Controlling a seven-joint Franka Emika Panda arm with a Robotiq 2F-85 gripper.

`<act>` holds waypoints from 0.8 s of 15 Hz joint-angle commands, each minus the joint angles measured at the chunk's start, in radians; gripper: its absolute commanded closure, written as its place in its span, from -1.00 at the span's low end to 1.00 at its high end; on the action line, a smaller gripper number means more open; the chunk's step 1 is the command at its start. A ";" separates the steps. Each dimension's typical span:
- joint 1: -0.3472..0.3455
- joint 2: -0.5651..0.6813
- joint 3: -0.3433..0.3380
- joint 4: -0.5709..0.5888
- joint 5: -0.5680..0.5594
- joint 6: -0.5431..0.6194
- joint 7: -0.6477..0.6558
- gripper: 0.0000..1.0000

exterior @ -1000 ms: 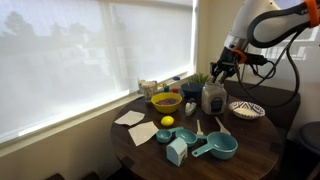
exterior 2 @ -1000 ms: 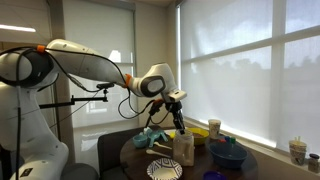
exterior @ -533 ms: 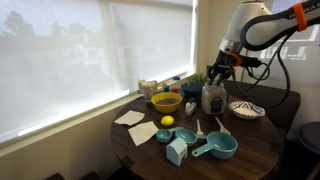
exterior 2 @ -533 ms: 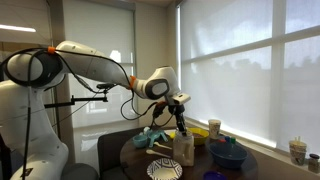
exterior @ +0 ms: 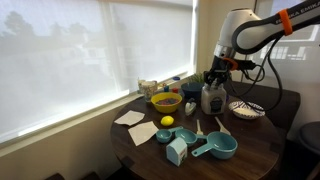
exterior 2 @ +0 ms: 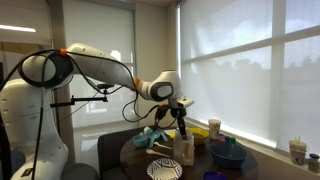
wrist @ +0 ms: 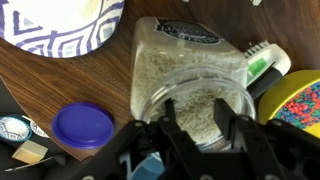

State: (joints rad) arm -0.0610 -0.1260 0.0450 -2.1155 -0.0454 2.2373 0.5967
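Exterior view, claw [exterior: 215, 79] over round table [exterior: 255, 136], blinds [exterior: 90, 55]

Exterior view mid-range, facing across table [exterior: 250, 135] toward window blinds [exterior: 90, 60]. Exterior view farther back, side-on, whole arm [exterior 2: 100, 62] visible. Wrist view close, looking down past fingers [wrist: 245, 145]. All three share table.

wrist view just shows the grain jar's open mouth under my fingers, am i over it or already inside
Observer: Just inside it, as far as I can see. In an exterior view the gripper hangs right at the top of the jar; I cannot tell whether they touch.
Operator: anything on the table i can't see from here
Observer: A lemon and teal measuring cups lie further out on the table, apart from the jar.
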 commanded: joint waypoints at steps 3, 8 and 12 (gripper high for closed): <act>0.016 0.053 -0.006 0.071 0.007 -0.084 -0.043 0.14; 0.018 0.067 -0.008 0.079 0.009 -0.110 -0.051 0.86; 0.018 0.060 -0.008 0.074 0.009 -0.119 -0.049 0.98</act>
State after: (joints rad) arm -0.0596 -0.0920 0.0443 -2.0598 -0.0476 2.1418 0.5580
